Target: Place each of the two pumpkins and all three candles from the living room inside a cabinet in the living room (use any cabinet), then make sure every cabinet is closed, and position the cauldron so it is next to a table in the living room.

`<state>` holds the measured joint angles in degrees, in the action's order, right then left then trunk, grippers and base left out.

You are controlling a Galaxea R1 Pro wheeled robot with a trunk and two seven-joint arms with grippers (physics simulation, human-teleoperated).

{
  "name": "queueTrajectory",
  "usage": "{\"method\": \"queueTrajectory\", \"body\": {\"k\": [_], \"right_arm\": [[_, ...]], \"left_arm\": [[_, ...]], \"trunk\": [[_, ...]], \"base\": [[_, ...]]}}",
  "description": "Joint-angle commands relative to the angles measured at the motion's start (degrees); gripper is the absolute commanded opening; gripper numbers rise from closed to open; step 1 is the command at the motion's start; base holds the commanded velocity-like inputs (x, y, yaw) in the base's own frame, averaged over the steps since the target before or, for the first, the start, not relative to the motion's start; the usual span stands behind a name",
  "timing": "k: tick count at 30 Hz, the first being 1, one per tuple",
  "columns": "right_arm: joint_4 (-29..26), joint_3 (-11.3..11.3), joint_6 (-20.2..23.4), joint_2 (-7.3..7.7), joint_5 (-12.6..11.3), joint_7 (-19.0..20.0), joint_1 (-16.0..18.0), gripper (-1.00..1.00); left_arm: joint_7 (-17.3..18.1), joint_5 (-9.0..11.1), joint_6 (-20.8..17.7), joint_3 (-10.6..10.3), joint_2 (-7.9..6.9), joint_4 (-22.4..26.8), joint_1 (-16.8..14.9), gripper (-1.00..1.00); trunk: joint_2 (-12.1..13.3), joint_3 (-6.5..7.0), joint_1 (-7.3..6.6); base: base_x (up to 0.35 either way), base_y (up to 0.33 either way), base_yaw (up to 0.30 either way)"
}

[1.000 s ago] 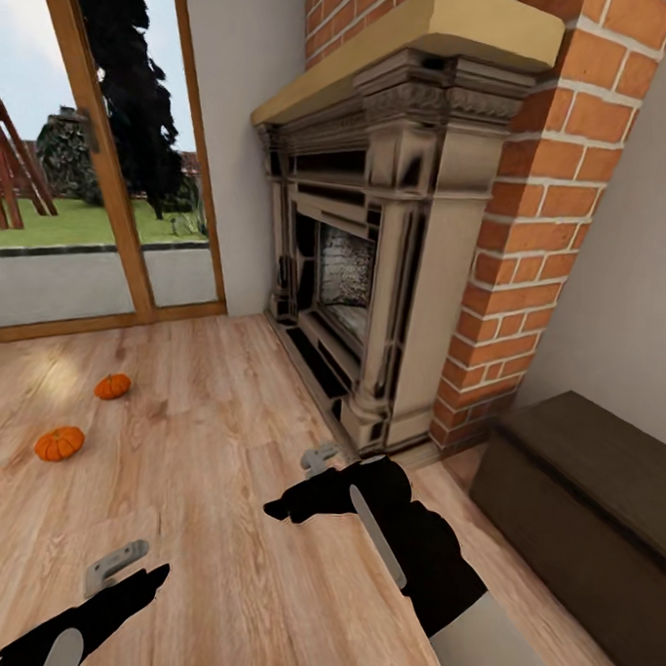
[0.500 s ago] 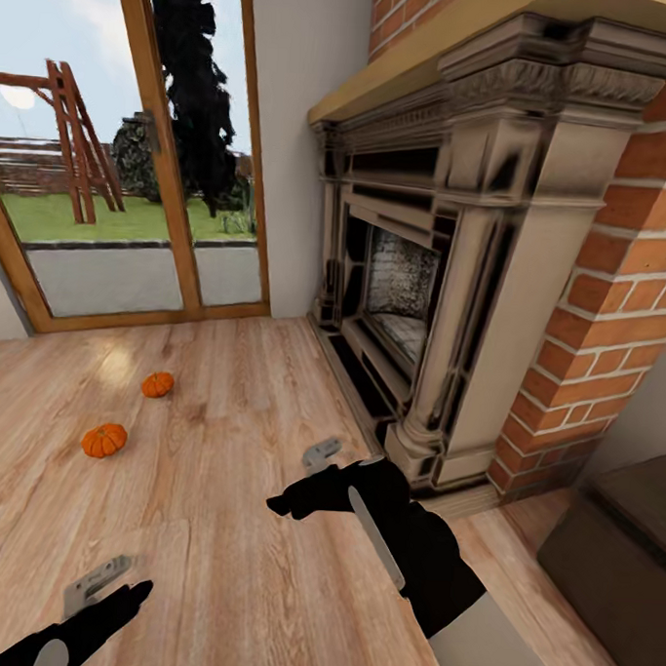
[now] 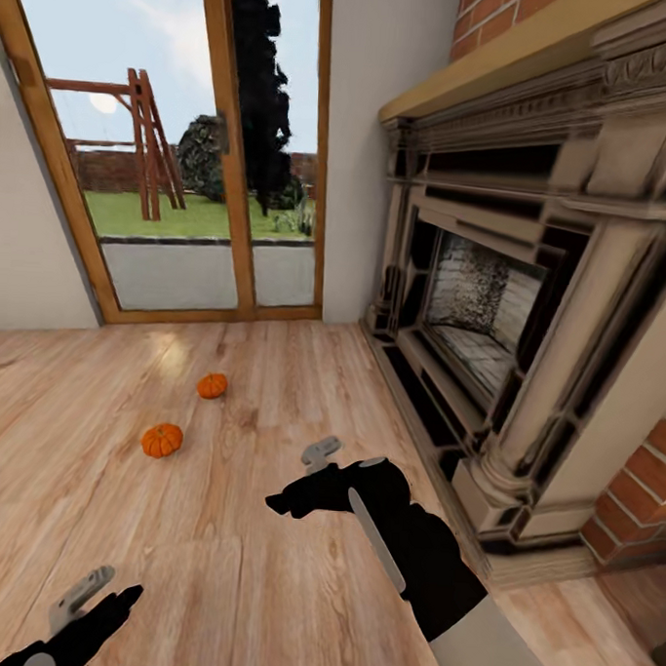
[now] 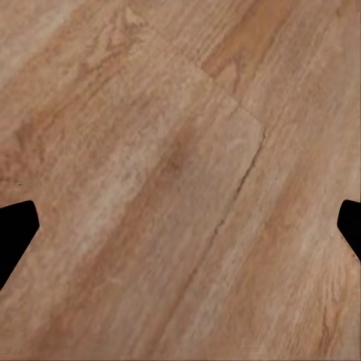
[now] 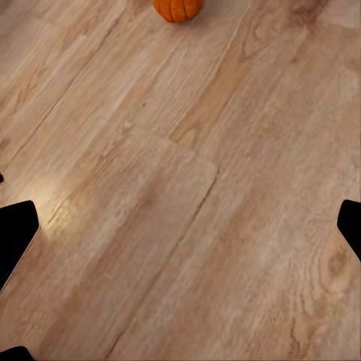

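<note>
Both pincers, the left pincer [image 3: 83, 593] and the right pincer [image 3: 317, 456], hang apart with nothing in them over the floor [image 3: 214, 561], and the two pumpkins [image 3: 161, 440] [image 3: 211, 385] sit on it between them and the glass door [image 3: 185, 169], nearer the right one.

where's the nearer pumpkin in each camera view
Head view: nearer pumpkin lies on the wood floor, left of centre, ahead of both arms.
Left wrist view: not in this picture; bare floor planks between the dark fingertips.
Right wrist view: one pumpkin is cut by the frame edge, beyond the end effector; probably the same one, but I cannot tell.
Shared landmark: the pale wood floor.
</note>
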<state>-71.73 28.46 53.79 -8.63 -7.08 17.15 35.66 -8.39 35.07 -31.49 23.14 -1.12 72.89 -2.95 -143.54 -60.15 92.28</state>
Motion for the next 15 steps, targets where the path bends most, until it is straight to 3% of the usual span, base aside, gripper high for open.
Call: {"method": "queueTrajectory", "body": {"k": [1,7,8,12,15], "right_arm": [[0.0,0.0,0.3,-0.02,-0.4,-0.2,0.0,1.00],[-0.3,-0.1,0.0,-0.01,-0.3,-0.2,0.0,1.00],[-0.2,-0.3,-1.0,-0.01,-0.5,-0.5,0.0,1.00],[-0.5,-1.5,-5.6,0.36,-0.7,-1.0,0.0,1.00],[-3.1,-4.2,-10.6,1.05,-0.6,-1.1,-0.5,1.00]], "left_arm": [[-0.4,0.9,0.1,0.0,-0.18,-0.4,-0.2,1.00],[-0.4,1.5,1.2,0.0,-1.70,-5.7,-3.9,1.00],[-0.4,1.5,1.3,0.0,-2.29,-7.9,-6.0,1.00],[-0.4,1.4,1.4,-0.2,-2.91,-11.3,-9.0,1.00],[1.7,1.5,1.5,-0.6,-3.23,-12.9,-10.3,1.00]], "trunk": [[0.0,-0.09,0.02],[0.0,-0.25,0.02],[0.0,-0.27,0.02],[0.0,-0.30,0.02],[0.0,-0.31,0.02]], "base": [[0.287,0.230,0.289],[0.286,0.231,0.280],[0.285,0.234,0.151],[0.284,0.234,0.089],[0.284,0.232,0.038]]}}
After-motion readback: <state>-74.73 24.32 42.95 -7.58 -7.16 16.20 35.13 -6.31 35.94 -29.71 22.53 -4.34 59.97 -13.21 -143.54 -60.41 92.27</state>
